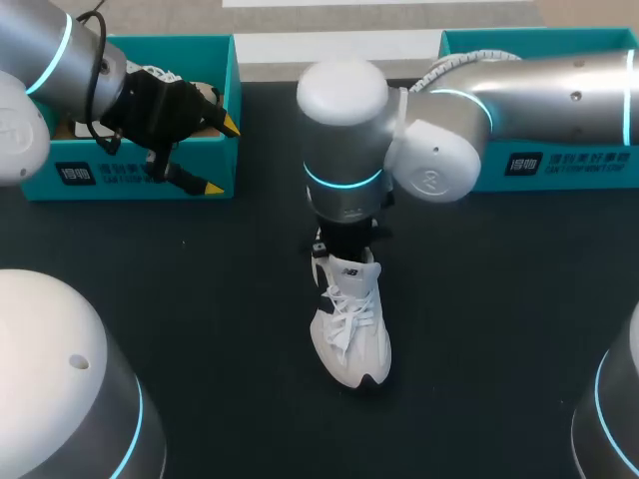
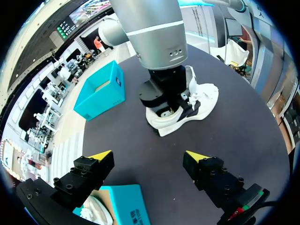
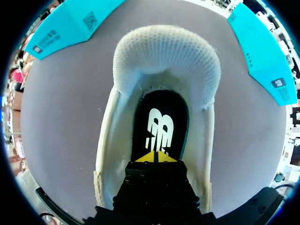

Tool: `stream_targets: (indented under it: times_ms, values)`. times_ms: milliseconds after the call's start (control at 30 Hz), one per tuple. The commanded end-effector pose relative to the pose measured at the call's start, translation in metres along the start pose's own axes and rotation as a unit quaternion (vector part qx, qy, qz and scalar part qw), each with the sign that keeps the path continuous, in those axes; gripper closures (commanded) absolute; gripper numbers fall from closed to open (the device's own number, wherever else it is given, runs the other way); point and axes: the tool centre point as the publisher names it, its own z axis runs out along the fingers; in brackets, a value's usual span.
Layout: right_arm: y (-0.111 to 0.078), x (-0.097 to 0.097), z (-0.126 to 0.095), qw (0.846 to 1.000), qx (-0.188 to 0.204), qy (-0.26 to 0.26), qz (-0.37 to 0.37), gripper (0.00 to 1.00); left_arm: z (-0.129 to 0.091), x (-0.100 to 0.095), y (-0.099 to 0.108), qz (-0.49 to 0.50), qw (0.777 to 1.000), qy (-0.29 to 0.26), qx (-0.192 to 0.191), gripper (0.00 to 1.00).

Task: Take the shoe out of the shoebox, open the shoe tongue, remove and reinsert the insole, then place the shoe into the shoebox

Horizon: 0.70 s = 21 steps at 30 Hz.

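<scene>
Shoe [image 1: 349, 334] sat sole-down mid-desk [image 1: 200, 299], out of the box. Right gripper [image 3: 156, 158] was down in the shoe's opening, tips clenched together against the black insole [image 3: 159, 117]; couldn't tell if it pinched it. Left gripper [image 2: 149, 155] hung released over the front wall of the left shoebox [image 1: 120, 182].

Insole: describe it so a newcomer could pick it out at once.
In the middle of the black table stands a white lace-up sneaker. Inside its padded collar lies the black insole with a white logo, right ahead of the yellow tips of the right gripper: the only dark surface amid white lining.
</scene>
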Motion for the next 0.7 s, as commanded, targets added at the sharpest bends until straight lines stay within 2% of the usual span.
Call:
stream_targets:
  times_ms: [33, 233, 467, 600, 700]
  values:
    - [0.003, -0.001, 0.02, 1.0, 0.02, 0.019, -0.004, 1.0, -0.001, 0.001, 0.0, 0.0, 1.0, 0.0, -0.001, 0.0]
    - [0.004, 0.0, 0.017, 0.999, 0.048, 0.023, -0.01, 1.0, -0.001, 0.001, 0.0, 0.0, 1.0, 0.0, -0.001, 0.0]
    - [-0.003, 0.004, -0.017, 0.995, 0.094, 0.02, 0.001, 1.0, -0.001, 0.001, 0.0, 0.0, 1.0, 0.0, -0.001, 0.0]
    - [-0.009, 0.008, -0.036, 0.992, 0.123, 0.0, 0.01, 1.0, -0.001, 0.001, 0.0, 0.0, 1.0, 0.0, -0.001, 0.0]
    - [-0.009, 0.008, -0.036, 0.992, 0.123, 0.0, 0.01, 1.0, -0.001, 0.001, 0.0, 0.0, 1.0, 0.0, -0.001, 0.0]
